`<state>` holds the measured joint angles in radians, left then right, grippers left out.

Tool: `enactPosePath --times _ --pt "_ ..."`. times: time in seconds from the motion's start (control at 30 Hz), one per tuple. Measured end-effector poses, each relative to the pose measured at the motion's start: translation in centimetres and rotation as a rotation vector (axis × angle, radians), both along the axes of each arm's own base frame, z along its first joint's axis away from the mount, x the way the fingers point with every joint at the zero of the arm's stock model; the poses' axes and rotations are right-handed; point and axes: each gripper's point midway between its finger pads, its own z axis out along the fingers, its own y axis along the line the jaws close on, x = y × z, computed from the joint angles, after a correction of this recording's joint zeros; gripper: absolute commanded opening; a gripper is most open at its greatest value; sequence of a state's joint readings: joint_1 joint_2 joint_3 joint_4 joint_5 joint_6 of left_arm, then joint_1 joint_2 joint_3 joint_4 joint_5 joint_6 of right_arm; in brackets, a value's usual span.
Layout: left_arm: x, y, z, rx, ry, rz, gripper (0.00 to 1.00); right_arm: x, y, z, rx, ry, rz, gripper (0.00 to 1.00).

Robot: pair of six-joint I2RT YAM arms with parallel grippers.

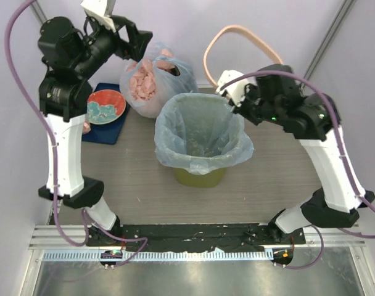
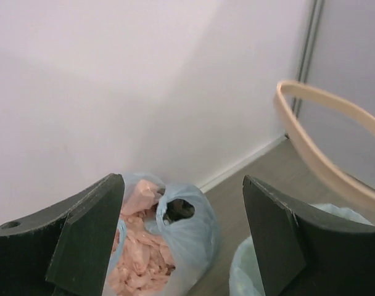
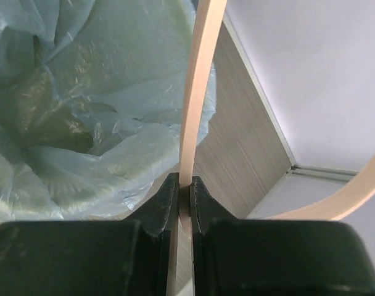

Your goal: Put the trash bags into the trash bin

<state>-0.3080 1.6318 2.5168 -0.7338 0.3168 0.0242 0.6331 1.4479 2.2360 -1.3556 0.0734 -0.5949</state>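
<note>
The light-blue trash bag (image 1: 203,132) lines the olive-green trash bin (image 1: 200,179), its edge folded out over the top. The bin's pinkish-beige rim ring (image 1: 237,31) is off the bin, held up in the air behind it. My right gripper (image 1: 229,103) is shut on that ring (image 3: 197,92) just beyond the bag's (image 3: 82,123) far right edge. My left gripper (image 1: 133,42) stands open and empty, high at the back left. In its wrist view the left gripper (image 2: 182,234) frames the knotted bag (image 2: 169,246) below, with the ring (image 2: 326,154) to the right.
A knotted blue bag of pink lumps (image 1: 152,80) sits behind the bin on the left. A red plate (image 1: 105,106) rests on a dark blue mat (image 1: 104,131) at far left. Walls close in behind and on both sides.
</note>
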Motion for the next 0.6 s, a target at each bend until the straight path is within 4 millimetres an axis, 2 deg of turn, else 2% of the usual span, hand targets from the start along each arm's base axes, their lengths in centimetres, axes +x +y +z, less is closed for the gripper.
enactPosePath --times 0.07,0.13,0.2,0.3,0.4,0.5,0.6 --pt "1.6 -0.6 0.6 -0.011 -0.022 0.019 0.82 0.6 1.1 -1.5 -0.086 0.006 -0.015 0.01" --pt "3.1 -1.5 -0.6 -0.002 -0.001 0.031 0.82 0.9 2.0 -2.7 -0.161 0.004 -0.020 0.01" --pt "4.4 -3.1 -2.6 0.017 0.045 0.026 0.81 1.0 2.9 -3.7 -0.235 -0.009 -0.020 0.01" --pt "5.9 -5.2 -5.6 0.057 0.101 0.021 0.81 1.1 3.9 -3.6 -0.294 -0.059 -0.017 0.01" --pt "6.5 -6.5 -7.5 0.086 0.133 0.016 0.79 1.0 4.7 -2.9 -0.337 -0.124 -0.010 0.01" --pt "6.7 -7.3 -8.1 0.093 0.132 0.012 0.77 0.9 5.5 -2.6 -0.376 -0.174 0.002 0.01" --pt "6.7 -7.6 -7.7 0.090 0.113 0.012 0.75 0.6 6.2 -2.7 -0.407 -0.200 0.023 0.01"
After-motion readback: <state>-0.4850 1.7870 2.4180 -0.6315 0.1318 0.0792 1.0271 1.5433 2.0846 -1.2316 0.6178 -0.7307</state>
